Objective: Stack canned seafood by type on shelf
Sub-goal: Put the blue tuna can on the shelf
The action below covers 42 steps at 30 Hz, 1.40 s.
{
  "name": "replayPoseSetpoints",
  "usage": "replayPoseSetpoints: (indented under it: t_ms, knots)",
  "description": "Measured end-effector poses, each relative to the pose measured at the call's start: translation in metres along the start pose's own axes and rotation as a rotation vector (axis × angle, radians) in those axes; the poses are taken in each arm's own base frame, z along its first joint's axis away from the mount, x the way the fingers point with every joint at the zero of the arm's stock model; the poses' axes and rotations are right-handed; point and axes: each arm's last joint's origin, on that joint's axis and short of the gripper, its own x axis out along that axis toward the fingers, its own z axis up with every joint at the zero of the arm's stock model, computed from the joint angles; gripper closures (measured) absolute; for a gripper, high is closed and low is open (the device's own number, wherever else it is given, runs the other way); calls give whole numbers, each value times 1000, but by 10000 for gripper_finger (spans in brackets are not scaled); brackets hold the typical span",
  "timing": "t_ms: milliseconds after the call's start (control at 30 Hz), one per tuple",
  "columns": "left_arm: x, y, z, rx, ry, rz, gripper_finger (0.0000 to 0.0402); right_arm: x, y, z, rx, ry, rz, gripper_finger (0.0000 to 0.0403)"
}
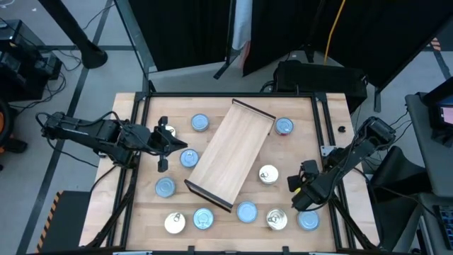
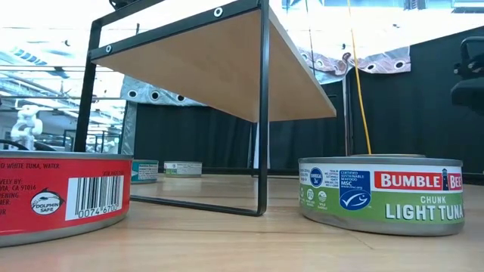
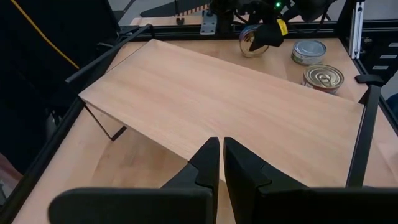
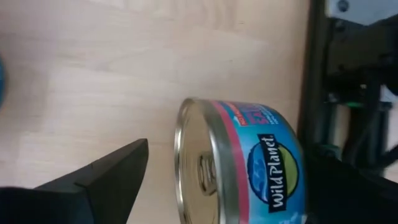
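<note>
The shelf (image 1: 232, 154) is a long, smooth, pale-wood board on a thin black metal frame, lying at a slant across the middle of the surface (image 1: 212, 227), which is itself light wood grain inside a black frame. Flat round tins are sitting scattered around it, none on it. Blue-topped tins are lying at the shelf's left (image 1: 188, 158) and along the near edge (image 1: 246, 212), while cream-topped ones with pull tabs are resting just beside its right side (image 1: 268, 174) and near the front (image 1: 175, 223).

The left claw (image 3: 221, 163) is clenched, fingers pressed nearly together, holding nothing and pointing at the shelf's long edge from the left. The right claw (image 1: 301, 190) is standing spread wide at the surface's right front. Its wrist view is showing a tin (image 4: 242, 165) between the dark fingers (image 4: 106, 180), shiny metal top, pink and blue paper label (no contact can be made out).

Black curtains are hanging behind the surface, with a yellow cable (image 1: 331, 30) running down.
</note>
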Motion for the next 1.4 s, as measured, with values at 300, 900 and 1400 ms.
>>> replayPoseSetpoints:
  t_ms: [300,900,1400]
  knots:
    - [0,0,0,-1,0,0,374,2,1,-1,1,-4,21,134]
    - [0,0,0,-5,1,-1,374,7,5,-4,-9,4,73,224]
    - [0,0,1,-1,-5,5,374,-101,23,13,-137,-183,381,223]
